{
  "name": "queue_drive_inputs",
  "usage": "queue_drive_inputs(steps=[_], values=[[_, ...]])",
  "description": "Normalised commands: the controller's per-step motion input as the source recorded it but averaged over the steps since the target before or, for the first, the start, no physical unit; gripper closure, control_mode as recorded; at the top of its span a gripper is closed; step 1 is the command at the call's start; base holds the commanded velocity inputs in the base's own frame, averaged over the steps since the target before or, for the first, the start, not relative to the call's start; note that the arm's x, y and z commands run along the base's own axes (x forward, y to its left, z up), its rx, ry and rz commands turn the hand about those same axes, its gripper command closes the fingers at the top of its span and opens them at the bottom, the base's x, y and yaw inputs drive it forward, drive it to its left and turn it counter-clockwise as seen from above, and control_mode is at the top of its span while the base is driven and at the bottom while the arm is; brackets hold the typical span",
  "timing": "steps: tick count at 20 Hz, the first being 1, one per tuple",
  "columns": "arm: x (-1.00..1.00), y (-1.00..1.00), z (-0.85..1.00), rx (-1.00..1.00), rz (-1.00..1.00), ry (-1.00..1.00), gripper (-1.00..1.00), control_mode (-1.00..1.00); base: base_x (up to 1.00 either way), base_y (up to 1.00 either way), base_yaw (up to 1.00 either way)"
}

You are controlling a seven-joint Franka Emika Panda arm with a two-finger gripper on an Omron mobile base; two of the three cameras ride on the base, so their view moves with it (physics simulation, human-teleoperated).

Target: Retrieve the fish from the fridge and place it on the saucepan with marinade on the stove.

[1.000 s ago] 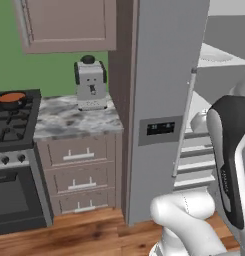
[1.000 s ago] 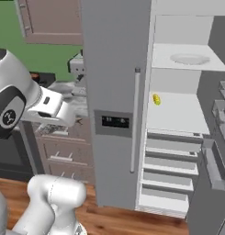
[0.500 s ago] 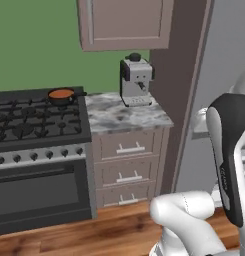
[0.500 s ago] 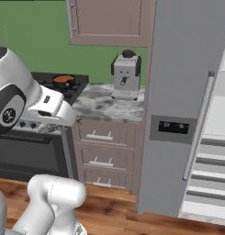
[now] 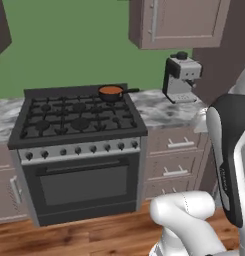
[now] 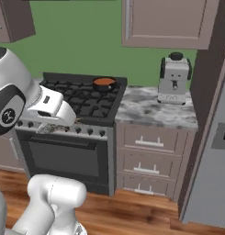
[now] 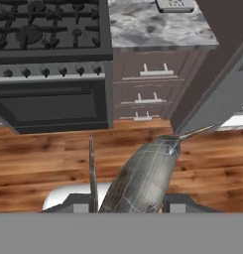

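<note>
A slim dark grey fish (image 7: 143,176) lies between the fingers of my gripper (image 7: 130,201), which is shut on it, low in the hand view over the wooden floor. The black stove (image 5: 74,120) stands ahead, also seen from the right as the stove (image 6: 81,98). On its back right burner sits the saucepan with orange-brown marinade (image 5: 111,92), the same saucepan (image 6: 104,83) in the right base view. The gripper hangs in front of the stove, higher than its top but short of the pan. The grey fridge (image 6: 210,183) stands at the far right.
A marble counter (image 5: 164,112) with a coffee machine (image 5: 181,77) lies right of the stove, over several drawers (image 6: 148,156). Brown wall cabinets (image 6: 169,23) hang above. The fridge's lower corner (image 7: 217,104) juts in beside the drawers.
The whole picture has slid from the open fridge to the stove, so the base has driven left. The fish stays in the shut gripper.
</note>
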Motion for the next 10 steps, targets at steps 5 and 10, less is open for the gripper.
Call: queue_drive_inputs(steps=[5, 10], values=[[0.0, 0.0, 0.0, 0.0, 0.0, 0.0, 1.0, 1.0, 0.58, 1.0, 0.11], [0.0, 0.0, 0.0, 0.0, 0.0, 0.0, 1.0, 1.0, 0.81, 0.56, -0.08]])
